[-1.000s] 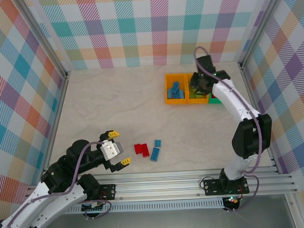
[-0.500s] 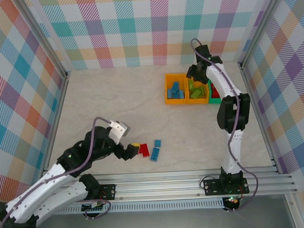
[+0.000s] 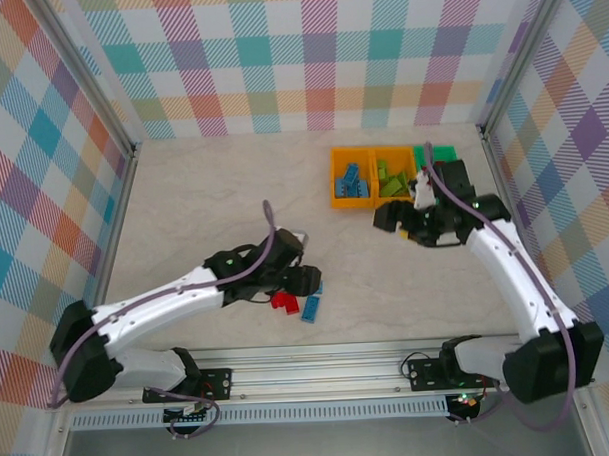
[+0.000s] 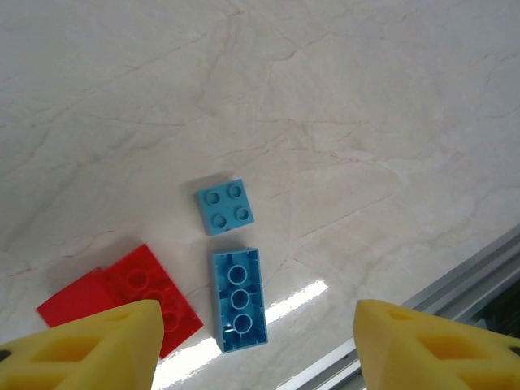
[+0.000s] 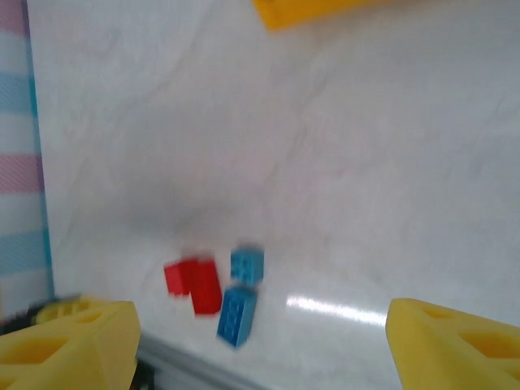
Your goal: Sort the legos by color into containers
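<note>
Four legos lie loose near the table's front: two red ones (image 3: 282, 301) (image 4: 134, 296), a small square blue one (image 4: 224, 206) and a long blue one (image 3: 312, 307) (image 4: 238, 299) lying studs down. My left gripper (image 3: 302, 284) (image 4: 256, 351) hovers over them, open and empty, with the long blue brick below the gap between its fingers. My right gripper (image 3: 394, 219) (image 5: 260, 345) hangs open and empty in front of the containers. The left orange bin (image 3: 337, 177) holds blue legos, the middle orange bin (image 3: 396, 201) holds green ones, and my right arm partly hides the green bin (image 3: 437, 153).
The right wrist view is blurred; it shows the same two red legos (image 5: 195, 284) and blue legos (image 5: 237, 313) far ahead, and an orange bin's edge (image 5: 325, 10) at the top. A metal rail (image 3: 330, 372) runs along the table's near edge, close to the legos.
My left arm has swung forward and right until its gripper is over the loose legos. My right arm has pulled back from above the bins, and its jaws have opened.
</note>
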You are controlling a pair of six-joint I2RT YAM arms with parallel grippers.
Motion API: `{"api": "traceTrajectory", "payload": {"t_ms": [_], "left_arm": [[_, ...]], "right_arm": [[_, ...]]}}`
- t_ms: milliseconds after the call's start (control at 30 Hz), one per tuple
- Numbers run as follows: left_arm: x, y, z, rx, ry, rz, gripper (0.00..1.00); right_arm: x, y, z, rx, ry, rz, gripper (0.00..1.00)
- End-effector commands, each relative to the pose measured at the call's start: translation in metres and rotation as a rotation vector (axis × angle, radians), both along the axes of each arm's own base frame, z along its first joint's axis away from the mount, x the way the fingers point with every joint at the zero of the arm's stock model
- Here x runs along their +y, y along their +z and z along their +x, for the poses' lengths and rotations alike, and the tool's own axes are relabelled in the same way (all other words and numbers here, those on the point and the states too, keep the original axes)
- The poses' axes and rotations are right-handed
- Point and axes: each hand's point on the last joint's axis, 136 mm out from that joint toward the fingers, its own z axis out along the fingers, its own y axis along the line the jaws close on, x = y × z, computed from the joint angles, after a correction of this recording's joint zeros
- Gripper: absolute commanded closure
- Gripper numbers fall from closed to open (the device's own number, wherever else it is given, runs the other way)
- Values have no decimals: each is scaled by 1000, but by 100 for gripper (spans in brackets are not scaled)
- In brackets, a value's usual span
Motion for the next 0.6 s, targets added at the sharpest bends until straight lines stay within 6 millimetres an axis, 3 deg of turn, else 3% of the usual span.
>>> {"api": "traceTrajectory", "payload": {"t_ms": [0, 100, 267, 467, 567], "left_arm": [[-19, -14, 2, 33, -5, 73, 36], [-33, -37, 8, 62, 0, 171, 36], [-19, -68, 28, 53, 104, 347, 37], [-28, -106, 26, 156, 90, 388, 36], [-20, -118, 31, 139, 147, 426, 43]], "right_arm": [[5, -10, -41, 104, 28, 71, 19], [-3, -11, -55, 94, 9, 48, 18], [-5, -10, -65, 92, 16, 49, 16], [-6, -14, -67, 94, 25, 36, 16], [-5, -15, -67, 102, 27, 42, 15]]}}
